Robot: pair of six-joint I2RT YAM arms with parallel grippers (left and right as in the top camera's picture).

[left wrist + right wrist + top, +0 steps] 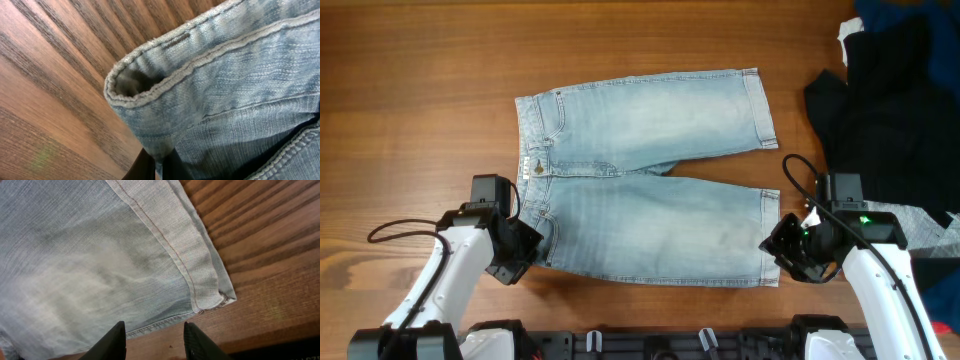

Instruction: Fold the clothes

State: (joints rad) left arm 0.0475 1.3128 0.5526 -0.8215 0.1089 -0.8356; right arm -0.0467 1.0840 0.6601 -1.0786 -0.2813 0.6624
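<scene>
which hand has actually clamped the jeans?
The left hand, shut on the jeans at the waistband corner. The right hand stands open at the near leg's hem, gripping nothing.

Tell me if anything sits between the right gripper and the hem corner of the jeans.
Nothing visible does. The right gripper is open right at the near edge of the jeans, beside the hem corner, with only bare table nearby. The black garment lies off to the side.

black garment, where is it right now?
Overhead view: the black garment lies at the far right, apart from the jeans and beyond the right gripper.
</scene>
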